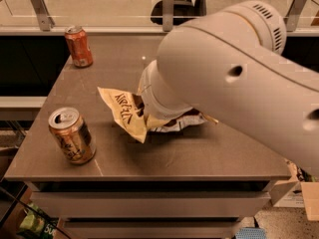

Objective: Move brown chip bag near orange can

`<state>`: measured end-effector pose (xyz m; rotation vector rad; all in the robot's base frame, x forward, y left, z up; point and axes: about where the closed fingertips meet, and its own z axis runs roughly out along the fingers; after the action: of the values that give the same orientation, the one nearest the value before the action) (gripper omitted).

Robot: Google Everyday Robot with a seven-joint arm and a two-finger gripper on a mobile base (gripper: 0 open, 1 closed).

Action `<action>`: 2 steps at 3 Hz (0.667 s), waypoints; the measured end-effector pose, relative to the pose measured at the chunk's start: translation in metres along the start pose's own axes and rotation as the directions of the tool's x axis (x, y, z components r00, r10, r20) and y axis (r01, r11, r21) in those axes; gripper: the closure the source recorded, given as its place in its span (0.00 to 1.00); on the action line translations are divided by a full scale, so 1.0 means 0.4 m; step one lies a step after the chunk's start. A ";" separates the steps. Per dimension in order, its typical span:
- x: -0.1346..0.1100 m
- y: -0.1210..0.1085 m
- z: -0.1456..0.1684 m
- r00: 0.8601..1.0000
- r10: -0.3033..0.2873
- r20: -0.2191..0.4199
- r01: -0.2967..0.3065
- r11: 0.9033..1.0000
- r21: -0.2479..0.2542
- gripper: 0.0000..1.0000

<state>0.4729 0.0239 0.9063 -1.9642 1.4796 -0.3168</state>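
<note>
Arm [234,83] hides much of the brown chip bag [124,111] and the gripper [158,114] at it — its state I cannot tell — orange can [72,136] front-left, red can [79,46] at back.

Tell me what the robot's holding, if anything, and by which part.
Cannot be told. The end effector is down on the brown chip bag's dark part, hidden behind the arm; the bag's cream end sticks out toward the orange can.

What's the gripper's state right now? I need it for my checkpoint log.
Gripper: down at the brown chip bag, mostly hidden behind the arm; open or closed cannot be told.
</note>
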 end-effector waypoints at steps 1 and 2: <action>-0.028 0.020 0.013 1.000 0.006 0.014 -0.006 1.000 -0.029 1.00; -0.033 0.016 0.007 1.000 0.003 0.014 -0.003 1.000 -0.023 0.84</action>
<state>0.4651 0.0361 0.9027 -1.9781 1.4830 -0.2851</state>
